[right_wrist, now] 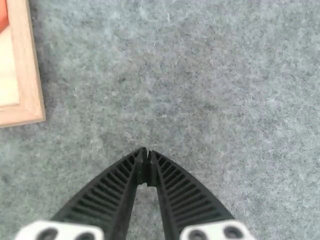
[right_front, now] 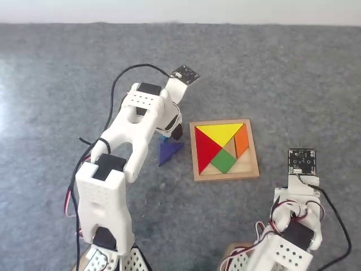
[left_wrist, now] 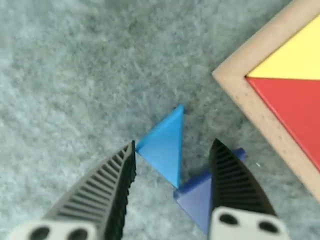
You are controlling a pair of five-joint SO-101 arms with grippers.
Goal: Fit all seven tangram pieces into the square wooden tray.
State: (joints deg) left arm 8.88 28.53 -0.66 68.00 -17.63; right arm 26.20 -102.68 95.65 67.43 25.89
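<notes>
The square wooden tray (right_front: pixel 225 173) lies right of centre and holds yellow (right_front: pixel 219 133), red (right_front: pixel 205 150), green (right_front: pixel 224 161) and orange (right_front: pixel 242 140) pieces. Its corner (left_wrist: pixel 235 85) shows in the left wrist view. Just left of the tray, a light blue triangle (left_wrist: pixel 165 145) and a darker blue triangle (right_front: pixel 168 151) lie on the grey carpet. My left gripper (left_wrist: pixel 172 147) is open and hangs over them, its fingertips on either side of the light blue triangle. My right gripper (right_wrist: pixel 147 152) is shut on nothing, low over bare carpet near the tray's edge (right_wrist: pixel 22 75).
Grey carpet covers the whole table. The left arm (right_front: pixel 132 132) stretches from the front left toward the tray. The right arm (right_front: pixel 296 220) sits folded at the front right. Open carpet lies behind and to the right of the tray.
</notes>
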